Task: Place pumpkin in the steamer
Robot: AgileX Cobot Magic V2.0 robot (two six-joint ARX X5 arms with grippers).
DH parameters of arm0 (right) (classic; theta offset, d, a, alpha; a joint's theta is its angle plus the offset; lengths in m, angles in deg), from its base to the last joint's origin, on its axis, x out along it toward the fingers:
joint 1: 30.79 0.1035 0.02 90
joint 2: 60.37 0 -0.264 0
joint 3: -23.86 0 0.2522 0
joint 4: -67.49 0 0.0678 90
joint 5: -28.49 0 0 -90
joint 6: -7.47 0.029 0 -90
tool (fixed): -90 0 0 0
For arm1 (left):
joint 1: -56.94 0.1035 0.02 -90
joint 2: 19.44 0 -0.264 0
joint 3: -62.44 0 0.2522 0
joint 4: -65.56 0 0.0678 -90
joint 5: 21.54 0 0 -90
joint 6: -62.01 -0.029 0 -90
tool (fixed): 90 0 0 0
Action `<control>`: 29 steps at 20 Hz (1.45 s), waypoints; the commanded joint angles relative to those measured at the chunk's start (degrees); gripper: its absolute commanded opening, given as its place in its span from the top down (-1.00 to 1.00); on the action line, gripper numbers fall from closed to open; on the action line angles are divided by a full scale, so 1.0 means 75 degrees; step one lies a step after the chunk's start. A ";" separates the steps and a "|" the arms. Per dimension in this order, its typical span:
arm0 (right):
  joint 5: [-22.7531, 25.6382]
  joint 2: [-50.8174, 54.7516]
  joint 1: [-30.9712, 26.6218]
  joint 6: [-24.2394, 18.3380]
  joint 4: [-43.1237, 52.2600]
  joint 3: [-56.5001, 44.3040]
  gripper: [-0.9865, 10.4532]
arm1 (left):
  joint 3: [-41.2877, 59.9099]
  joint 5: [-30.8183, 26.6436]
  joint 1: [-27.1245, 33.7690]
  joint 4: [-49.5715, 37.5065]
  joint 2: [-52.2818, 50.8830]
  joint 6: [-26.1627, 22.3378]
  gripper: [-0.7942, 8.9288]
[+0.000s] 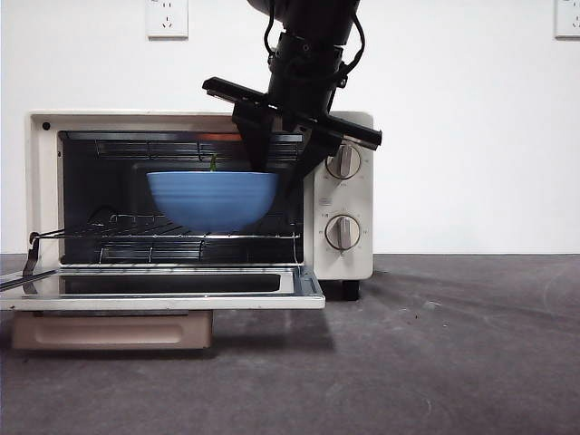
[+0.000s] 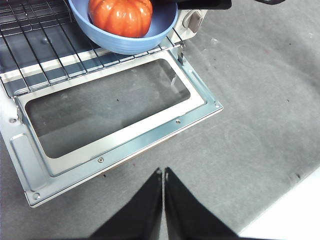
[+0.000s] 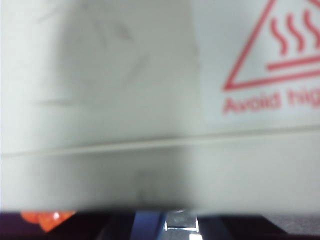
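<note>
The orange pumpkin (image 2: 121,16) lies in a blue bowl (image 1: 212,199) that rests on the wire rack (image 1: 163,236) inside the cream steamer (image 1: 349,263), whose door (image 2: 125,135) hangs open. From the front, only its green stem (image 1: 213,163) pokes above the bowl's rim. My right gripper (image 1: 279,170) reaches down from above to the bowl's right rim at the steamer's mouth. Its wrist view is filled by the steamer's top (image 3: 125,100), with a sliver of pumpkin (image 3: 47,218) and bowl (image 3: 147,220) below. My left gripper (image 2: 163,172) is shut and empty, above the table in front of the door.
Two round knobs (image 1: 343,198) sit on the steamer's right panel. The open door sticks out toward me over the dark grey table (image 1: 453,344). A white wall with sockets (image 1: 167,16) stands behind.
</note>
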 commanded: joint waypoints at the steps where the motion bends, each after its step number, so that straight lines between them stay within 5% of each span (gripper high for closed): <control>1: 0.0023 0.0224 0.0085 -0.0446 -0.0044 0.0201 0.53 | -0.0058 -0.0017 -0.0023 -0.0055 0.0035 -0.0093 0.81; 5: -0.0061 0.0848 0.0085 -0.1434 -0.0580 0.0201 0.53 | -0.0058 -0.0017 -0.0023 -0.0058 0.0035 -0.0096 0.81; 11: -0.0580 0.2334 0.0128 -0.4409 -0.1475 0.0201 0.53 | -0.0058 -0.0017 -0.0023 -0.0055 0.0035 -0.0093 0.81; 15: -0.0819 0.3246 0.0105 -0.5345 -0.2020 -0.0006 0.53 | -0.0058 -0.0017 -0.0020 -0.0061 0.0035 -0.0090 0.81; 24: -0.2739 0.6120 -0.0134 -0.5447 0.0323 -0.4494 0.53 | -0.0058 -0.0017 -0.0020 -0.0070 0.0035 -0.0085 0.81; 29: -0.3185 0.6983 -0.0131 -0.5473 0.1008 -0.6041 0.53 | -0.0058 -0.0017 -0.0020 -0.0067 0.0035 -0.0026 0.81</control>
